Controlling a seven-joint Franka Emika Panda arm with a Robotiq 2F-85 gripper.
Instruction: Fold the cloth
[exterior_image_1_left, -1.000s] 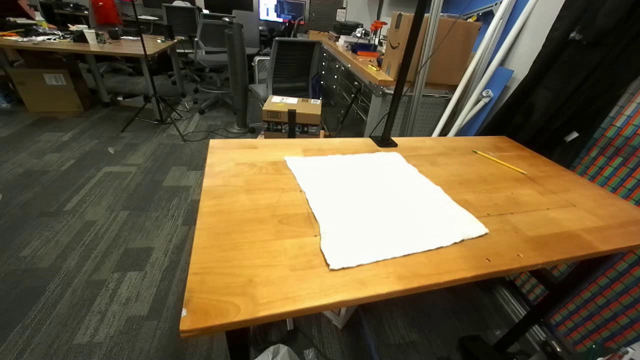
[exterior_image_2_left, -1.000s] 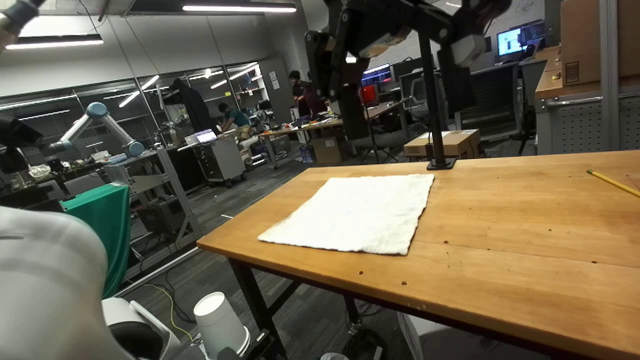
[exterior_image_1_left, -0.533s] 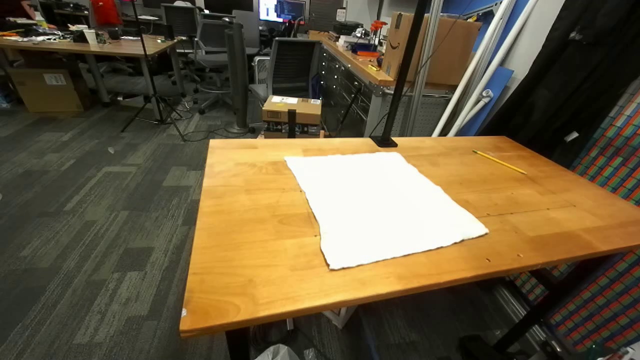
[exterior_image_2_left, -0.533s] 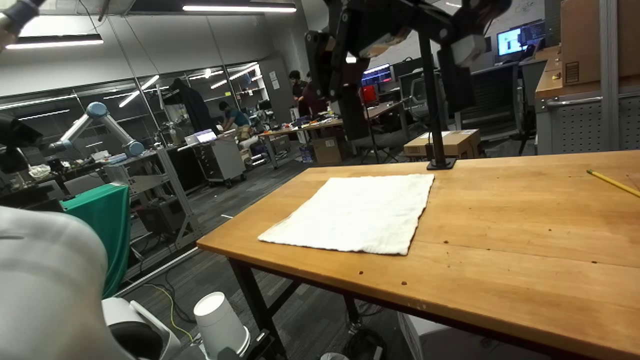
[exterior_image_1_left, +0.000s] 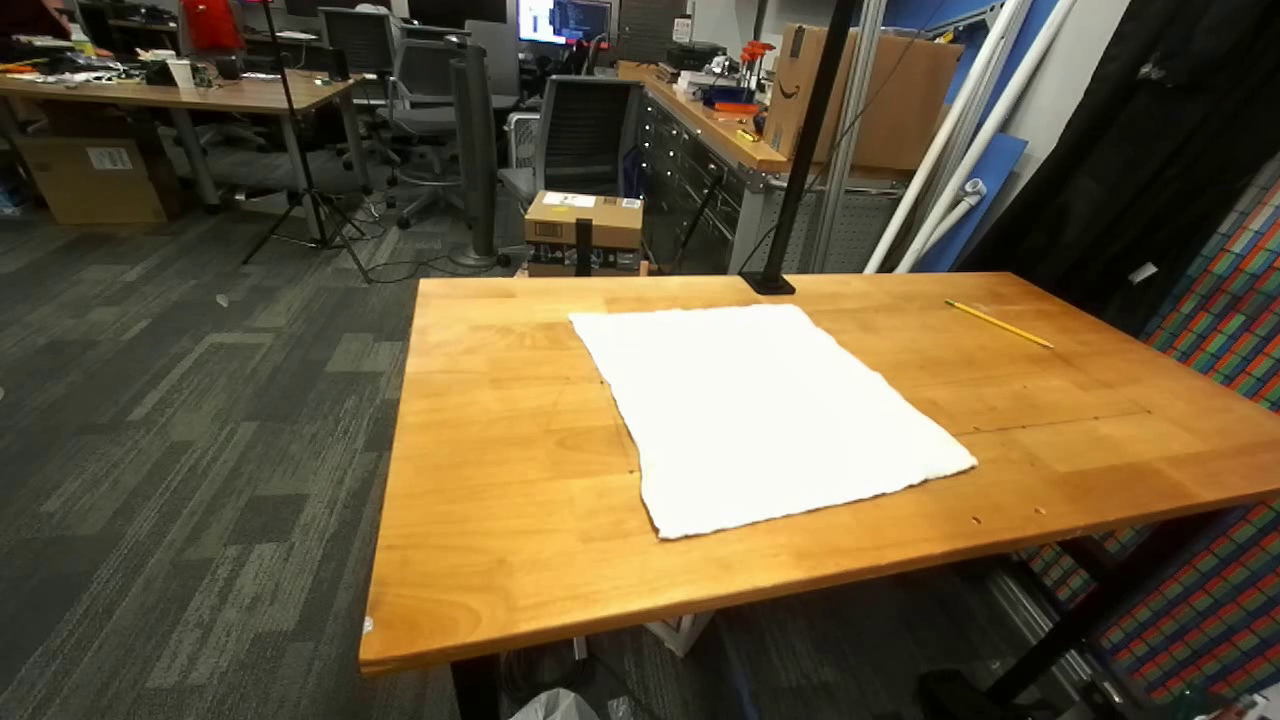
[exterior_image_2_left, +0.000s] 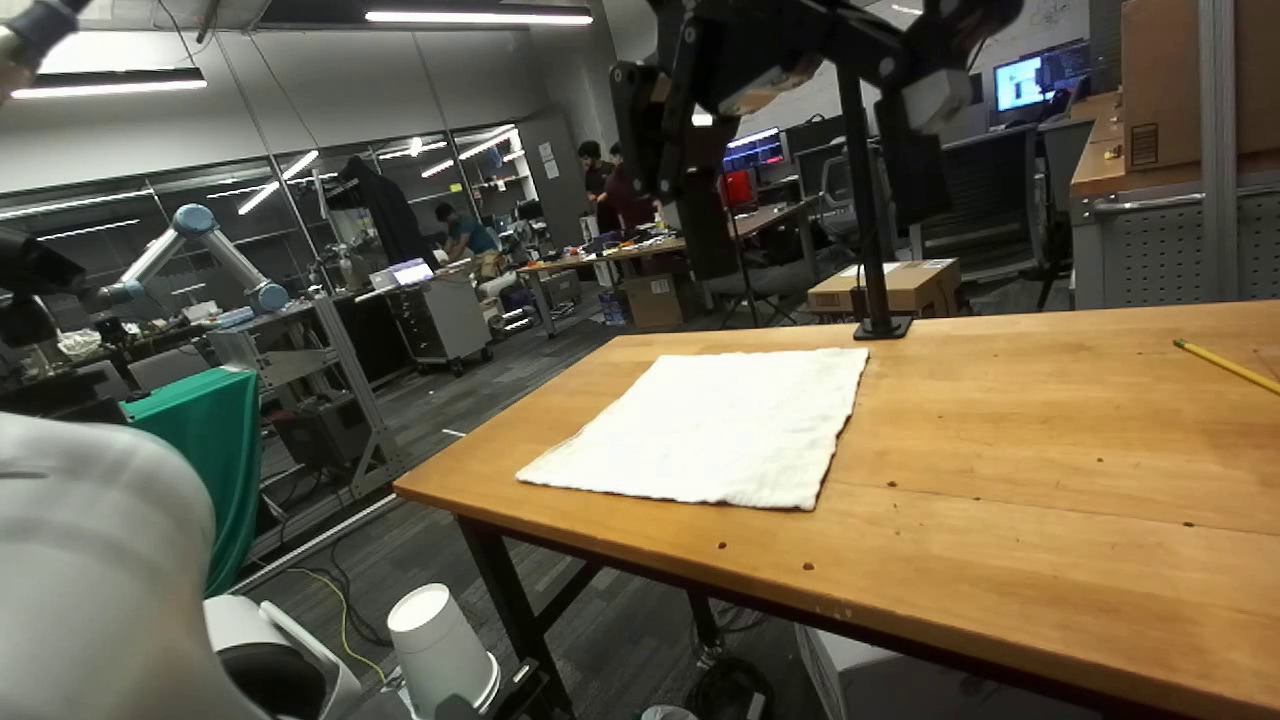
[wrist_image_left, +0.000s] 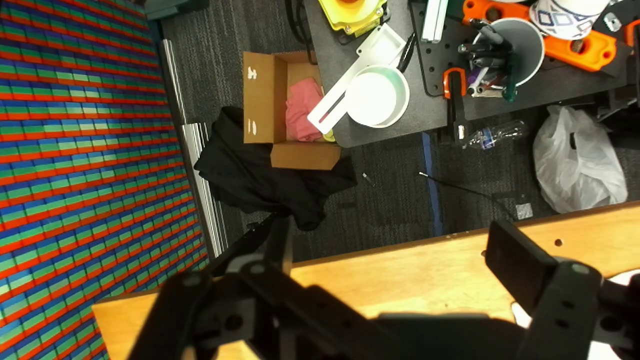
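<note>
Folding looks not to have begun: the white cloth (exterior_image_1_left: 770, 420) lies flat on the table (exterior_image_1_left: 500, 450), all four corners spread out in both exterior views. The claw (exterior_image_2_left: 815, 225) hangs in the air, well clear of the fabric, its jaws standing wide apart with nothing between them. I would call this the approach, ahead of any grip.

The next move calls for bringing the claw over an edge or corner and lowering it until the tips all but brush the wood. Cloth this thin gives little to pinch, so the tips could skate over it or ruck it up. Once caught, the edge should be lifted, carried across to the opposite side and laid down without dragging the rest.

The table is honey-coloured wood with seams and small holes. A yellow pencil (exterior_image_1_left: 1000, 324) lies well apart from the cloth, and a black post (exterior_image_2_left: 868, 210) stands at the far edge. In the wrist view, white patches at lower right may be the cloth, though the claw hides most of them. Past the table there show a pen cup (wrist_image_left: 530, 47), a plastic bag (wrist_image_left: 580, 165) and an open cardboard box (wrist_image_left: 262, 97). An exterior view adds a green drape (exterior_image_2_left: 215, 450) and another robot arm (exterior_image_2_left: 225, 255).
</note>
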